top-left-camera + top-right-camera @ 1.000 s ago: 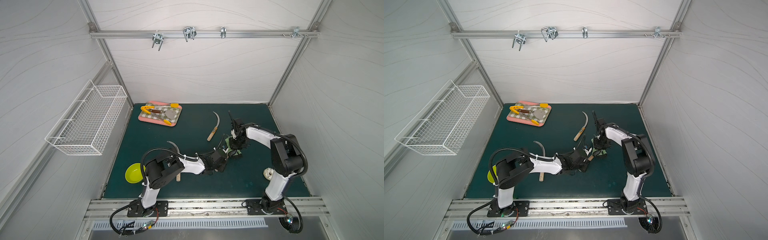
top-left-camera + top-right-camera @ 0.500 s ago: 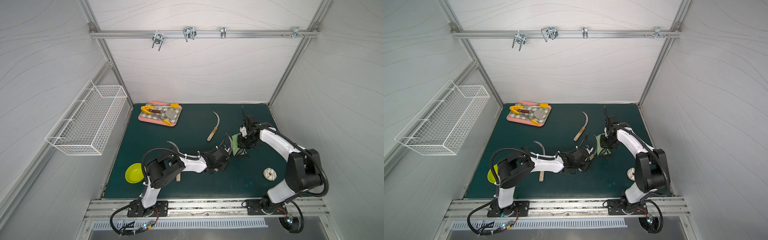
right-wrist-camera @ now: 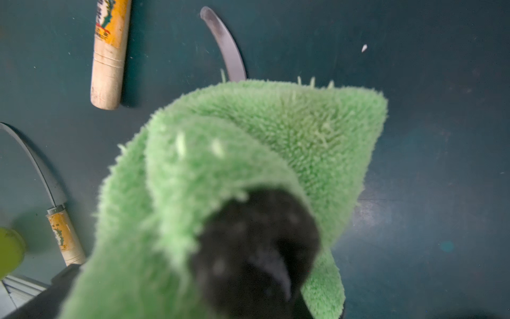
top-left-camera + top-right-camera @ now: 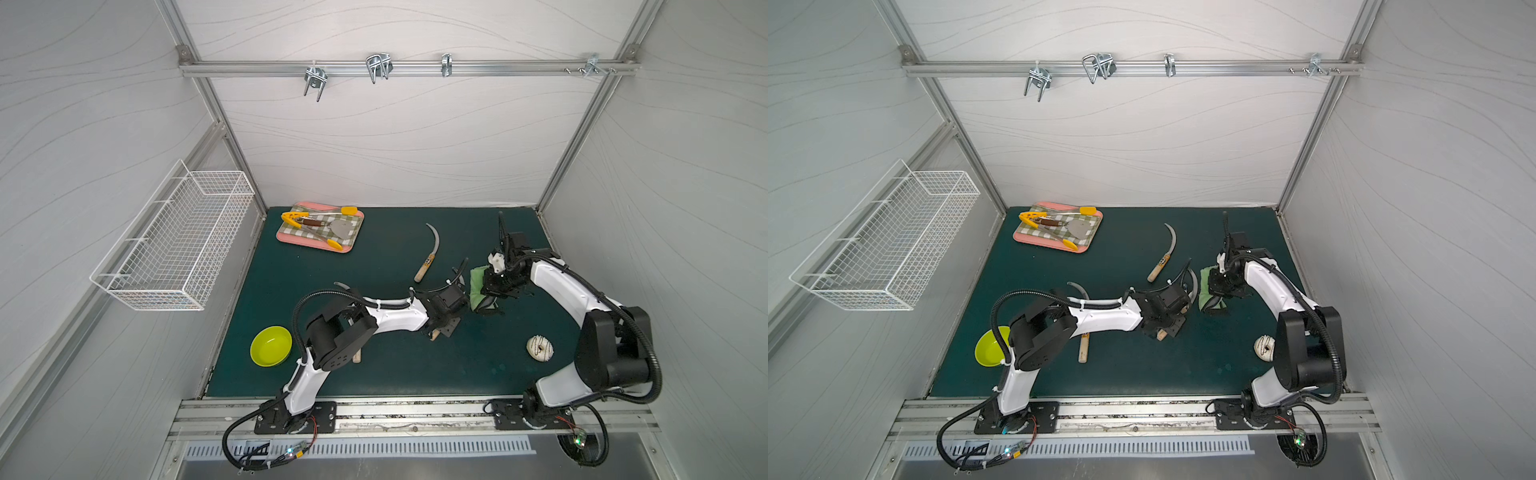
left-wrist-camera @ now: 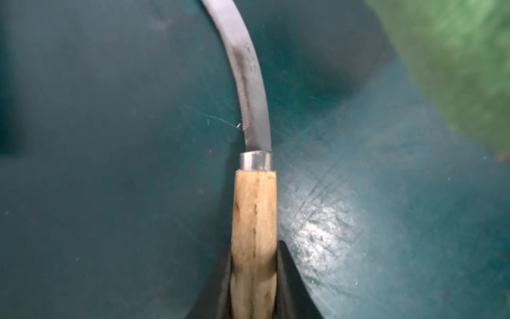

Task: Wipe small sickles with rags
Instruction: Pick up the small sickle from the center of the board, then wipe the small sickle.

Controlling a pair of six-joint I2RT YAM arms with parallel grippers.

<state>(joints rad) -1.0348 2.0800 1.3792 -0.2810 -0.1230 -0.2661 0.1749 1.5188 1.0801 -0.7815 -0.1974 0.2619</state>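
Left wrist view: grasps the held sickle [image 5: 254, 210] by its pale wooden handle with the left gripper [image 5: 255, 254], black fingers [image 5: 287, 270] pressed to both sides of the wood. Shows a metal collar beyond the grip and a grey toothed blade curving away over the green mat [image 5: 110, 165]. Catches the rag [image 5: 455, 69] as a green blur near the blade, apart from the stretch in frame.

Right wrist view: clamps the rag [image 3: 276, 132] in the right gripper [image 3: 256, 245], pinched tight on the pile, with one blurred black finger wrapped in cloth. Finds the held sickle's blade tip poking out from behind the rag's far edge; cannot tell whether touching. Shows the labelled sickle [image 3: 107, 55] near the rag, only its orange-labelled handle in frame, and the third sickle [image 3: 59, 229] farther from the rag, flat on the mat beside a yellow-green bowl [image 3: 8, 248].

In both top views: hangs the rag [image 4: 477, 282] from the right gripper over the mat. Puts the held sickle [image 4: 1193, 284] just beside the rag on the left arm's side. Shows the labelled sickle [image 4: 430, 254] near the rag, toward the back wall; the third sickle [image 4: 1082, 347] well apart from the rag, partly under the left arm; a doughnut [image 4: 540, 347] near the rag, toward the robot bases; a pink tray [image 4: 281, 238] with tongs [image 4: 292, 217] and spatula [image 4: 340, 227] well apart from the rag, back left.
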